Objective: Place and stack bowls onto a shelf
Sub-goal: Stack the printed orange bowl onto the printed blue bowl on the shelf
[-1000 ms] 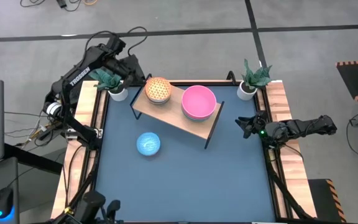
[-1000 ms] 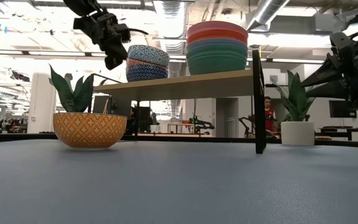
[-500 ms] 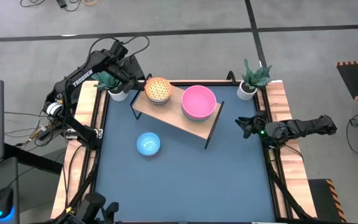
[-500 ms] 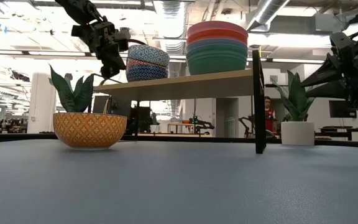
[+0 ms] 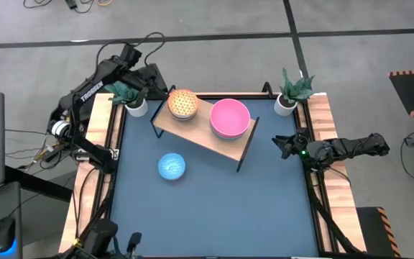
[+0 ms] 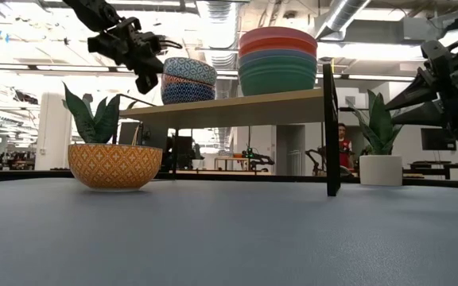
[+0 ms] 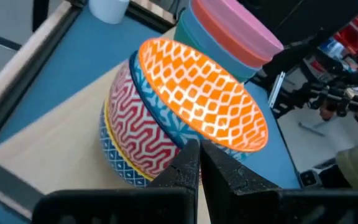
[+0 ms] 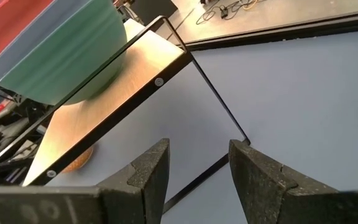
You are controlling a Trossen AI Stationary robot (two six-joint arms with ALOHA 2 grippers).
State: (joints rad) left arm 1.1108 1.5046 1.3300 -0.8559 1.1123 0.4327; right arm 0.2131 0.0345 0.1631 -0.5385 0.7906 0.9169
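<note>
A stack of small patterned bowls [image 5: 182,103], orange-white inside on top [image 7: 201,93], stands on the left of the wooden shelf [image 5: 201,134]. A stack of large plain bowls [image 5: 230,119], pink on top and green at the bottom [image 6: 277,62], stands on its right. One yellow patterned bowl, light blue inside [image 5: 171,166] [image 6: 115,165], rests on the blue table. My left gripper [image 5: 157,86] [image 6: 148,78] [image 7: 199,163] is shut and hangs just beyond the patterned stack's far-left side, a small gap apart. My right gripper [image 5: 280,146] [image 8: 197,165] waits open at the table's right edge.
Two white pots with green plants stand at the far corners [image 5: 136,106] [image 5: 286,105], the left one right under my left arm. Wooden rails [image 5: 322,122] line the table's sides. Open blue table lies near of the shelf [image 5: 221,208]. The shelf's black leg [image 6: 331,131] stands on the right.
My left gripper, shut throughout, has dipped a little beside the patterned stack and come back up, staying close to the stack's far-left side. The bowls and the shelf have kept still.
</note>
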